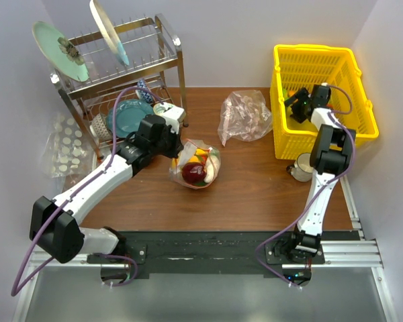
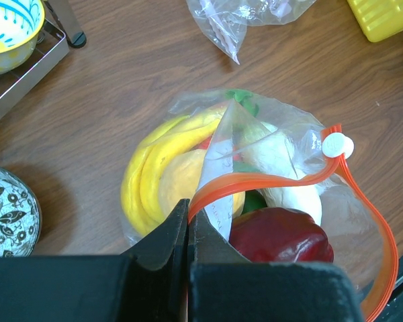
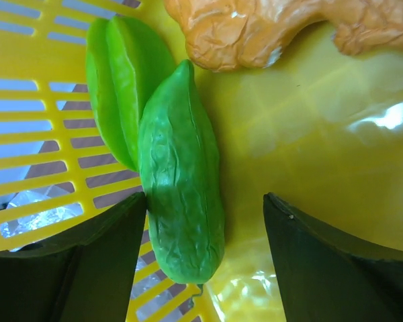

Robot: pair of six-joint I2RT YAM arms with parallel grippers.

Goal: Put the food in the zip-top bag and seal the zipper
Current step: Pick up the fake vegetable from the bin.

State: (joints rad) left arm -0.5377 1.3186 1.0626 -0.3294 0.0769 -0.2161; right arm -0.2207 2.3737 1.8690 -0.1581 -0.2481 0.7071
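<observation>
Left wrist shows the left claw clamped on the zipper; right claw gapes over one cucumber.

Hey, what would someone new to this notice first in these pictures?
The bright yellow basket at the back right, where the open right gripper hangs over a green cucumber. Then the zip-top bag mid-table, stuffed with a banana and a dark-red piece, the left gripper pinching its red-orange zipper.
</observation>
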